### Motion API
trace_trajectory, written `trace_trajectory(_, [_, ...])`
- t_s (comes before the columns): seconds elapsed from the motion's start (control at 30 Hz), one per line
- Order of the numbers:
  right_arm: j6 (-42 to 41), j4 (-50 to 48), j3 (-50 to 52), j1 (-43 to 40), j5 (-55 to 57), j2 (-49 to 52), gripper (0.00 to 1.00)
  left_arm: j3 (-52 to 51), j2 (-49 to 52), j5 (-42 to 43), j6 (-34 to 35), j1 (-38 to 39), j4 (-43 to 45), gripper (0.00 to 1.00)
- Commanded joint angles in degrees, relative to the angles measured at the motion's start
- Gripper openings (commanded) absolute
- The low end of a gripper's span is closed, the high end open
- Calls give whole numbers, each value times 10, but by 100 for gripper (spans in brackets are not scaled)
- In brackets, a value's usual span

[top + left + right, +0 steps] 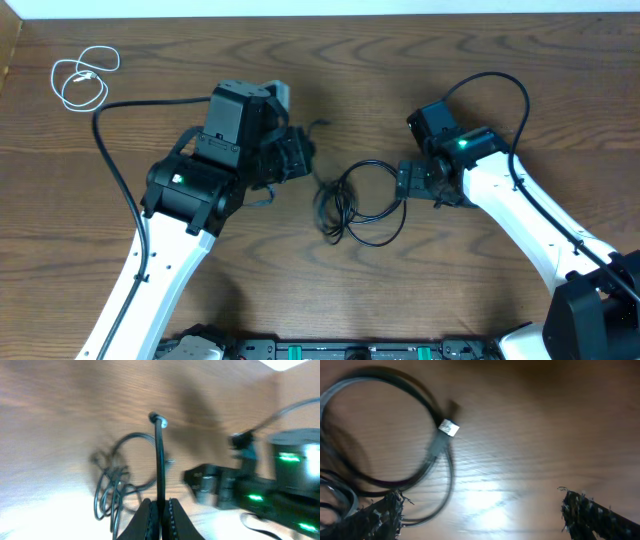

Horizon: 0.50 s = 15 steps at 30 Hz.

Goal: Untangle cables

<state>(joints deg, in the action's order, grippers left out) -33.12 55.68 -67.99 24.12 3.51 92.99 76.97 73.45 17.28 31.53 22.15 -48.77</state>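
Left gripper [160, 508] pinches black cable [160, 460]; white cable [84, 74] lies apart, seemingly coiled.

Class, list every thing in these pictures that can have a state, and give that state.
left gripper: shut on one black cable
right gripper: open, holding nothing
black cables: tangled in loops between the grippers
white cable: loosely coiled, lying apart, untouched
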Motion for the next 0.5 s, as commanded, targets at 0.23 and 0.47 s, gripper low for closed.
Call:
trace_trajectory(0.23, [-7,-101,3,28,-202,0,99,12,29,-86,33,-5,-42,8])
trace_trajectory(0.47, [-3,-109,3,73,-205,0,99,12,28,113,33,-5,56,8])
